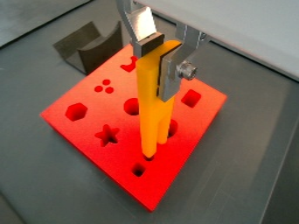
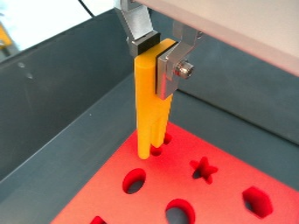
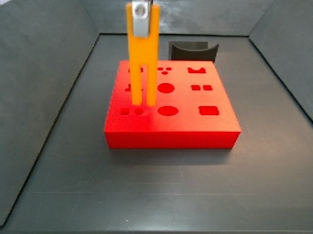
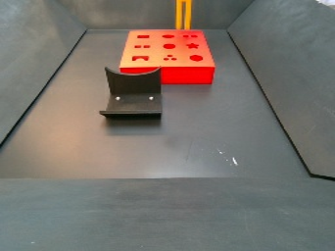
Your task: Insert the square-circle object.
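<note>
The square-circle object (image 1: pixel 149 105) is a long orange-yellow bar that stands upright. My gripper (image 1: pixel 162 54) is shut on its upper end, as both wrist views show, with the gripper (image 2: pixel 158 52) over the bar (image 2: pixel 149 105). The two prongs point down onto the flat red block (image 1: pixel 201 115) with shaped holes. Their tips are a little above the block's top face by a small square hole and a round hole. They have not entered. In both side views the bar (image 3: pixel 139 64) (image 4: pixel 183 14) hangs above the block (image 3: pixel 171 137) (image 4: pixel 167 72).
The dark fixture (image 4: pixel 131 95) stands on the grey floor apart from the red block. It also shows in a side view (image 3: pixel 193 50) and a wrist view (image 1: pixel 84 45). Sloping grey walls enclose the floor on all sides.
</note>
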